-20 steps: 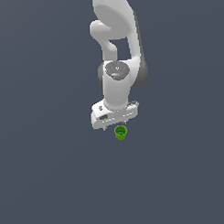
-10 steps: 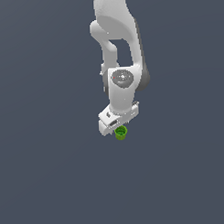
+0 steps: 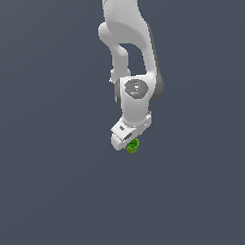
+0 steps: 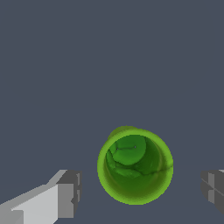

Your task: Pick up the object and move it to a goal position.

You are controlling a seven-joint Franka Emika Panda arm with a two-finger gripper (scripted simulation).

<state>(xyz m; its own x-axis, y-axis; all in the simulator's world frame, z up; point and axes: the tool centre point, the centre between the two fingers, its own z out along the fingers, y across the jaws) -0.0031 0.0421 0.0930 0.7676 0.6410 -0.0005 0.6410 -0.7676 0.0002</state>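
Your white robot gripper (image 4: 140,188) has its two grey fingers (image 4: 70,192) wide apart, with the small bright green cup (image 4: 134,165) sitting upright between them, not touched. You are about to grab. Next, go lower and squeeze gently.
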